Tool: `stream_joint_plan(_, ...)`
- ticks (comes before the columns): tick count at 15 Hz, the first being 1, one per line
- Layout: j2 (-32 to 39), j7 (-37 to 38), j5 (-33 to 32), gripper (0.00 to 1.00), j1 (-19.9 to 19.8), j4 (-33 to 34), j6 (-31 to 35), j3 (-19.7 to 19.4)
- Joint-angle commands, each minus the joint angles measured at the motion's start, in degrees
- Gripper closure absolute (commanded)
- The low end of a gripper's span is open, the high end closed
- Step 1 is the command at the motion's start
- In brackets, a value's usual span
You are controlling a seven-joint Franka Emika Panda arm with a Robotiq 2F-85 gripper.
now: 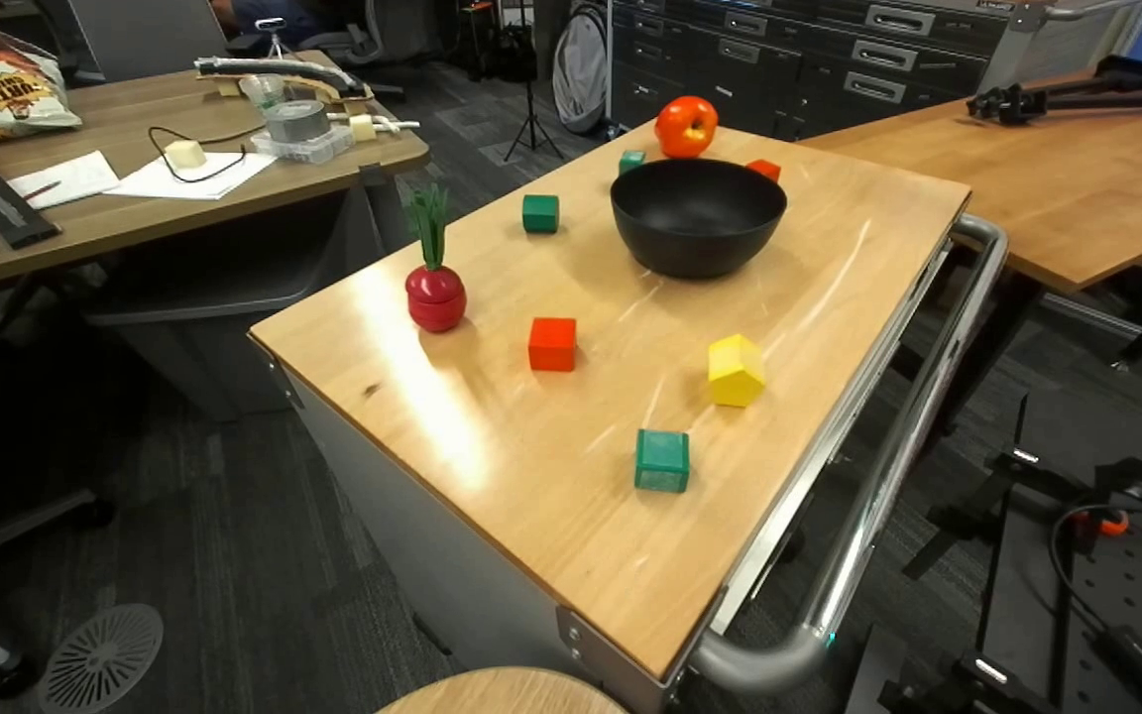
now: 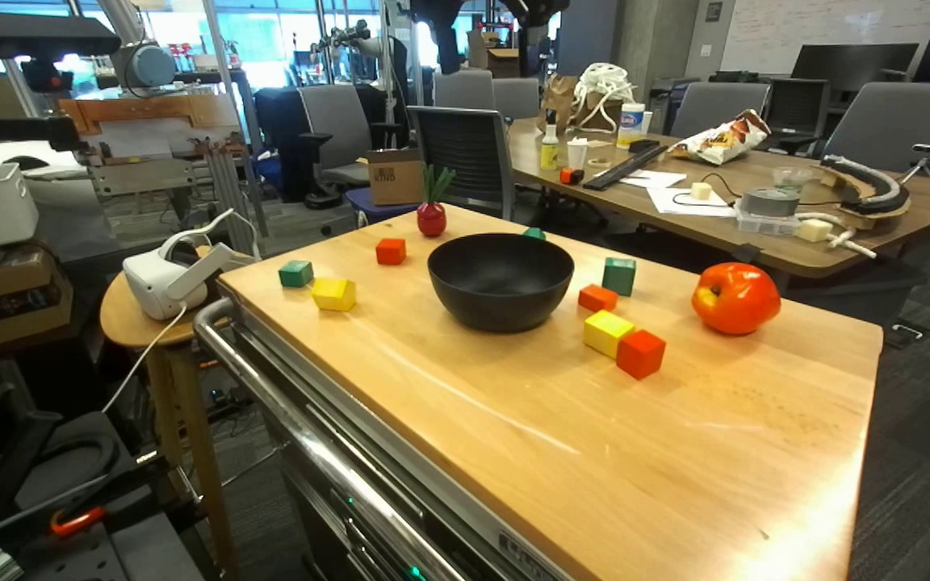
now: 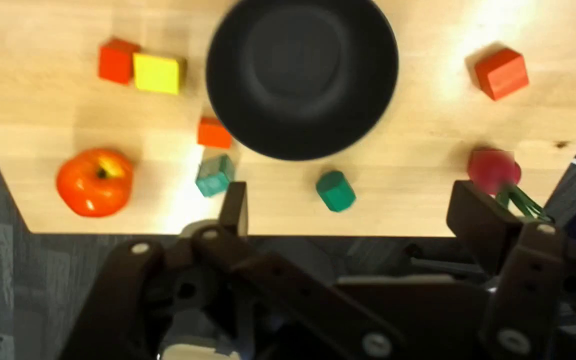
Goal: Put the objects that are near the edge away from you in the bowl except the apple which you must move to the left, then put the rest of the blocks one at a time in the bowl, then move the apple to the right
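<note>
So the claw (image 3: 350, 207) is spread wide open right now, fingers well apart, up above the table (image 1: 611, 555). Easiest reference is the metal handle (image 1: 898, 466) running along one long edge; the other long edge is plain.

The big black bowl (image 3: 300, 55) sits roughly halfway between the two short edges. The apple (image 2: 735, 298) is near one corner of the plain edge, and the toy radish (image 1: 436, 297) stands upright near that edge's other corner. Between the bowl and the plain edge there's a green block (image 3: 336, 191), plus a second green block (image 3: 214, 176) a bit over on the apple's side.

An orange block (image 3: 214, 133) is just beside that one and the bowl; can't tell if it touches the bowl. Also on the apple's side, but further in from the plain edge, a yellow block (image 2: 609, 332) and a red block (image 2: 640, 353) look like they're touching.

Over at the radish end, a second red block (image 1: 552, 344) sits inward from the radish, a second yellow block (image 1: 735, 370) is nearer the handle edge, and a third green block (image 1: 662, 460) is closest to the corner there.
</note>
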Motion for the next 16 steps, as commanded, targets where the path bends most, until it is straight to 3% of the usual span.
stream_joint_plan(1, 6.97, 4.03, 2.88, 0.0, 3.36, 2.83, 8.36, 3.7)
stream_joint_plan(3, 9.64, 2.02, 5.36, 0.0, 4.36, 4.14, 7.4, 4.51)
stream_joint_plan(4, 6.89, 3.46, 3.25, 0.0, 3.93, 1.26, 7.01, 4.54)
stream_joint_plan(10, 8.32, 1.76, 5.3, 0.0, 4.06, 1.36, 6.31, 4.67)
stream_joint_plan(16, 16.12, -4.07, 9.15, 0.0, 5.66, 7.21, 7.14, 6.85)
